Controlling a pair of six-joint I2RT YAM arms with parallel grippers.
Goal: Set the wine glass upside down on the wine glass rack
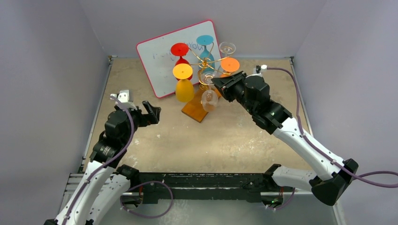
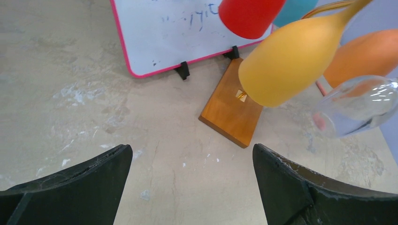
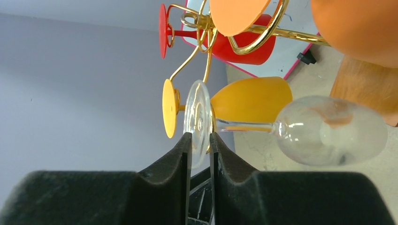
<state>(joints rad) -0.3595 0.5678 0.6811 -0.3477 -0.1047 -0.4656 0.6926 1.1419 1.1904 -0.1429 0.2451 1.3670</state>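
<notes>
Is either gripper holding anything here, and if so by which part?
The right gripper is opening and has let go of the clear wine glass, its jaws parted around the edge of the round foot. The left gripper is open and holds nothing.

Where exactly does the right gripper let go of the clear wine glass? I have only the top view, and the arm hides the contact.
Observer: The right wrist view shows the right gripper slightly open around the edge of the flat round foot of the wine glass, releasing it, a jaw on each side. The stem and bowl are untouched.
Operator: Is the left gripper holding anything? From above I can't be sure.
Observer: No. In the left wrist view the left gripper is open, with only the table showing between its jaws. It faces the rack's wooden base.
</notes>
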